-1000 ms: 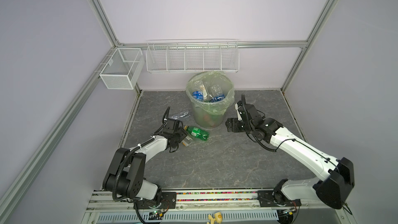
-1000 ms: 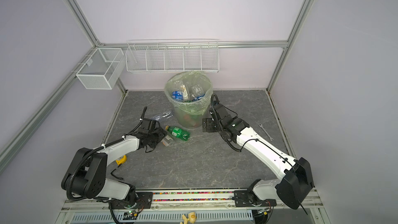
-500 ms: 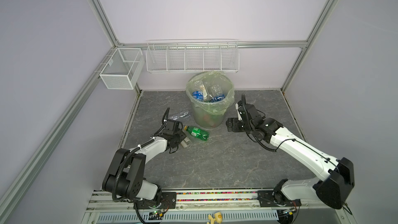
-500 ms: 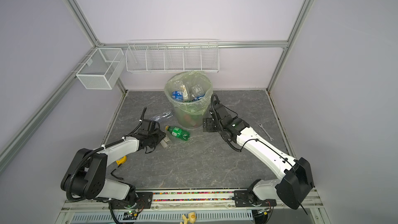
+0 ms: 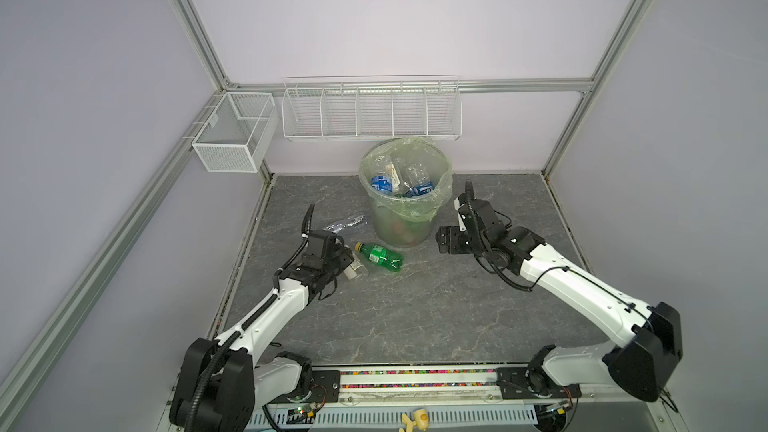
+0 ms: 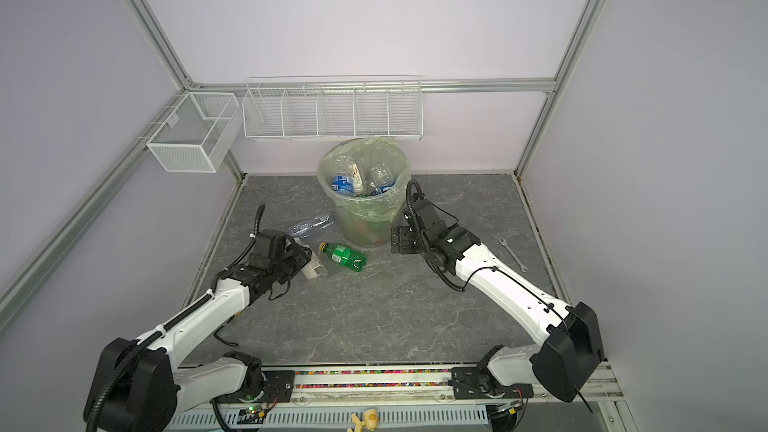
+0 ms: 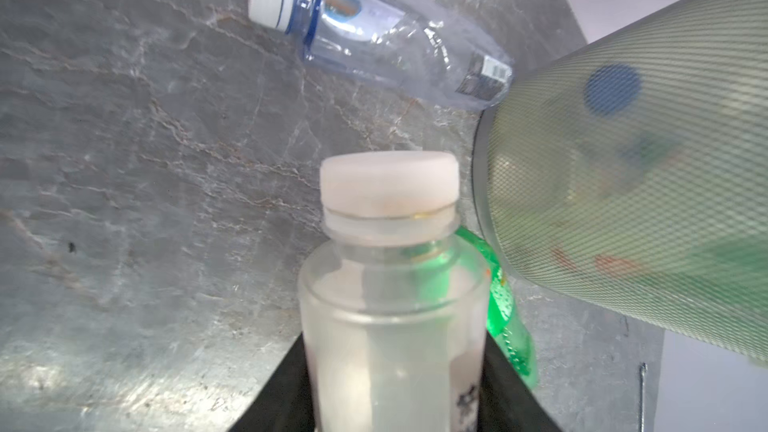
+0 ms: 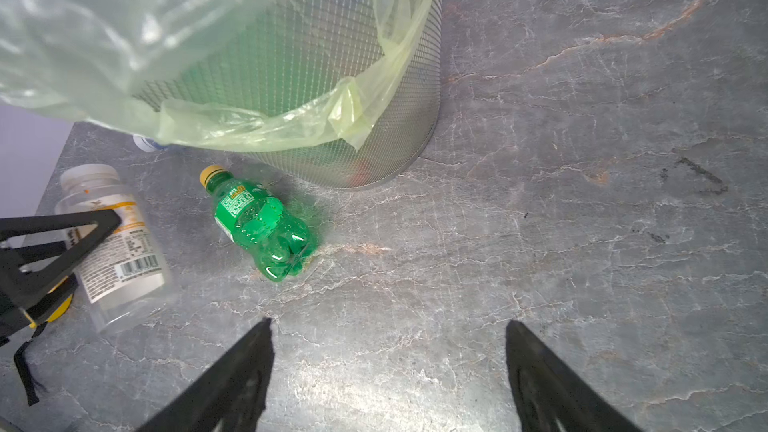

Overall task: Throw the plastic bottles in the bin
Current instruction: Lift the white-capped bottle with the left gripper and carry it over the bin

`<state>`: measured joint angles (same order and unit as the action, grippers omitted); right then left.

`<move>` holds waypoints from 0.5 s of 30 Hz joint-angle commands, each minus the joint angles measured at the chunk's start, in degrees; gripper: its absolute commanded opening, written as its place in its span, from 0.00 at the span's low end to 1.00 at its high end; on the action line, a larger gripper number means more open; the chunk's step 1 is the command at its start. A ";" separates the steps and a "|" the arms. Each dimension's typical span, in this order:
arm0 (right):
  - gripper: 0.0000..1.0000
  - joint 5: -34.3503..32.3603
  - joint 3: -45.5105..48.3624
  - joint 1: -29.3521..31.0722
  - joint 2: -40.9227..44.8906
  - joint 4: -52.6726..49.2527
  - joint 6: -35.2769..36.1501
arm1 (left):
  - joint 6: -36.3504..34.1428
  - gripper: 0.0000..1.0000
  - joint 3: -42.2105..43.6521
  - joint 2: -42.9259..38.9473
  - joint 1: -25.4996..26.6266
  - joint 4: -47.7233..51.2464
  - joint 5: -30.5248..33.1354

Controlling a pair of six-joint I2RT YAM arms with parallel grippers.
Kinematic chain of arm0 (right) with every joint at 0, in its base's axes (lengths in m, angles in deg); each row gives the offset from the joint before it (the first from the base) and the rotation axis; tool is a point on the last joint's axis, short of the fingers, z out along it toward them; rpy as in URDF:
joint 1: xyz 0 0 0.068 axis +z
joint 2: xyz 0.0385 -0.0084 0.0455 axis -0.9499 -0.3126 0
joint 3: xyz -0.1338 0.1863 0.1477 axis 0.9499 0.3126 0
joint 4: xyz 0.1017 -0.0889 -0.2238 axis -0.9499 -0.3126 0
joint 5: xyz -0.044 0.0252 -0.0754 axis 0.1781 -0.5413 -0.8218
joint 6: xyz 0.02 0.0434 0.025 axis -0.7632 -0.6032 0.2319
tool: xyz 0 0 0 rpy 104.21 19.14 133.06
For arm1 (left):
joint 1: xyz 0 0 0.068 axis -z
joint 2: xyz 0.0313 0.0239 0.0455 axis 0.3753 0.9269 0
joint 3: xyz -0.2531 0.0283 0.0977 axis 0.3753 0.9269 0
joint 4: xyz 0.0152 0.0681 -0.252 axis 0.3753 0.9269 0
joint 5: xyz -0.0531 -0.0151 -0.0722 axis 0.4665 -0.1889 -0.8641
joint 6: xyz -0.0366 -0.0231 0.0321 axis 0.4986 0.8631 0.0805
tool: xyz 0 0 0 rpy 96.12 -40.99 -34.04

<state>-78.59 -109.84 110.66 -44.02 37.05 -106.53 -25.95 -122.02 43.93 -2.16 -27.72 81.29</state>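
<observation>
My left jaws have drawn together, now clamped on the white-capped bottle (image 7: pixel 392 326); my right jaws stand apart, empty. The bin (image 5: pixel 399 224) stands near, the green bottle (image 5: pixel 380 258) loose at its foot. Grasp made, I judge; next, lift above the rim

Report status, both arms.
Left tool shut on white-capped bottle. Right tool open, empty, beside bin. Green bottle, blue-label bottle lying by bin.
</observation>
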 commanded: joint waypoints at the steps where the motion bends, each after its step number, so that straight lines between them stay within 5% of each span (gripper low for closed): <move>1: 0.88 -0.23 -0.84 -0.24 -0.48 -0.57 -1.39 | -2.30 0.48 -0.98 -2.70 -0.36 2.04 1.98; 15: 0.88 -0.89 -0.57 -0.26 -0.19 -1.46 -1.48 | -6.56 0.48 -10.49 -3.73 -0.34 7.95 0.31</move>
<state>-78.66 -109.84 110.64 -44.22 36.63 -107.38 -31.11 -130.39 40.74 -2.16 -21.30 82.01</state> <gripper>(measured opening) 0.882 0.485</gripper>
